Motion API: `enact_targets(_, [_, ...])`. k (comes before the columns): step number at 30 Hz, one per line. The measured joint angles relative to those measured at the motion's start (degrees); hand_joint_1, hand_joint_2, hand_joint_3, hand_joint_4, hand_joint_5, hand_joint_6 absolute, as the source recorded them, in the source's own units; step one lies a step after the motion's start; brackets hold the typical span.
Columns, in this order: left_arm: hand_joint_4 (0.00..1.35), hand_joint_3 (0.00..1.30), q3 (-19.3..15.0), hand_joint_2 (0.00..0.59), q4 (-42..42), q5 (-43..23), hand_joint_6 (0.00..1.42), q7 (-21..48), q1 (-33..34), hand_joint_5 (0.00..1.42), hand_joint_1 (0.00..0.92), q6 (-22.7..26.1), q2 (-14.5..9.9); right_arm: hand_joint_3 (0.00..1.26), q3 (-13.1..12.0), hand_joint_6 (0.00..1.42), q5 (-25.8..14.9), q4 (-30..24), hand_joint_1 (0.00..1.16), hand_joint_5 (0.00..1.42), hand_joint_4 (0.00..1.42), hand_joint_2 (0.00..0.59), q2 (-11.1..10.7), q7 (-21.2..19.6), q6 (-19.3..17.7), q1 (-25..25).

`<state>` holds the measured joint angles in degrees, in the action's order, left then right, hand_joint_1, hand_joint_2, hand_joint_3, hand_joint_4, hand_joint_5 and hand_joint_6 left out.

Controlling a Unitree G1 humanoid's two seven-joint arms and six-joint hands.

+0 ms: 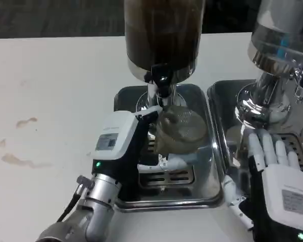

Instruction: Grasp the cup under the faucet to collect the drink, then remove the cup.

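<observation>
A clear textured cup (181,130) with brownish drink in it stands on the steel drip tray (207,186) just below the black faucet (161,80) of the dark drink dispenser (164,35). My left hand (123,146) reaches in from the left and grips the cup; its fingers wrap around the cup's left and front side, one white finger (172,162) showing below the cup. My right hand (278,176) lies at the lower right with fingers stretched out flat over the second tray, holding nothing.
A second steel dispenser (278,55) stands on its own drip tray (227,101) at the right. Brown spill stains (20,159) mark the white table on the left. The slotted grate (166,179) lies in front of the cup.
</observation>
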<state>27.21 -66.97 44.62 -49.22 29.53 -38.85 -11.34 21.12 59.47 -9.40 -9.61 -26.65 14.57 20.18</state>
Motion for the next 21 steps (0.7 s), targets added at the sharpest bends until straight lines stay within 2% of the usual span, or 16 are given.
enact_targets(5, [1.09,0.95,1.47,0.018,-0.87,0.88,1.28,-3.51,-0.03,1.19,0.639,1.50,-0.07,0.04,-0.01,0.00,0.00,-0.01,0.08,0.00,0.00,0.523,0.00,0.00,0.00,0.04])
enact_targets(7, [1.06,0.92,1.77,0.001,-1.18,0.86,1.26,-3.97,-0.03,1.17,0.645,2.04,-0.12,0.04,0.01,0.00,0.00,-0.01,0.08,0.00,0.00,0.523,0.02,0.00,0.00,0.03])
enact_targets(8, [0.98,0.86,1.93,0.000,-1.26,0.85,1.18,-4.25,-0.05,1.09,0.638,2.20,-0.14,0.04,0.02,0.00,0.00,-0.01,0.08,0.00,0.00,0.523,0.03,0.00,0.00,0.01])
enact_targets(10, [0.83,0.74,2.03,0.000,-1.28,0.81,1.04,-4.69,-0.13,0.98,0.564,2.60,-0.17,0.04,0.02,0.00,-0.01,-0.01,0.08,0.00,0.00,0.523,0.08,0.00,-0.01,-0.02])
enact_targets(11, [0.75,0.68,2.02,0.019,-1.29,0.70,0.98,-4.70,-0.16,0.94,0.489,2.84,-0.25,0.04,0.01,0.00,-0.03,-0.01,0.08,0.00,0.00,0.523,0.08,0.00,-0.01,-0.04])
enact_targets(13, [0.66,0.57,2.00,0.041,-1.29,0.45,0.84,-4.66,-0.34,0.87,0.356,2.90,-0.49,0.04,0.00,0.00,-0.04,-0.01,0.08,0.00,0.00,0.523,0.07,0.00,-0.01,-0.10])
enact_targets(14, [0.64,0.51,1.89,0.048,-1.31,-0.02,0.80,-4.15,-0.44,0.86,0.319,2.82,-0.66,0.04,-0.02,0.00,-0.07,-0.01,0.08,0.00,0.00,0.523,0.06,0.00,-0.02,-0.19])
enact_targets(16, [0.50,0.37,1.70,0.051,-1.39,-1.20,0.64,-2.52,-0.57,0.70,0.256,2.69,-0.88,0.04,-0.09,0.00,-0.19,-0.01,0.08,0.00,0.00,0.523,0.04,0.00,-0.03,-0.33])
enact_targets(18, [0.41,0.29,1.54,0.053,-1.38,-1.65,0.52,-1.79,-0.62,0.60,0.215,2.32,-1.07,0.04,-0.11,0.01,-0.29,0.00,0.08,0.00,0.00,0.523,0.03,0.00,-0.07,-0.35])
enact_targets(20, [0.35,0.23,1.39,0.046,-1.37,-1.78,0.45,-0.88,-0.74,0.55,0.177,1.96,-1.26,0.04,-0.13,0.01,-0.55,0.01,0.08,0.00,0.00,0.523,-0.03,0.02,-0.17,-0.58])
enact_targets(21, [0.31,0.19,1.26,0.035,-1.37,-1.94,0.44,-0.44,-0.87,0.53,0.116,1.80,-1.32,0.04,-0.13,0.01,-0.69,0.02,0.08,0.00,0.00,0.523,-0.04,0.02,-0.21,-0.76])
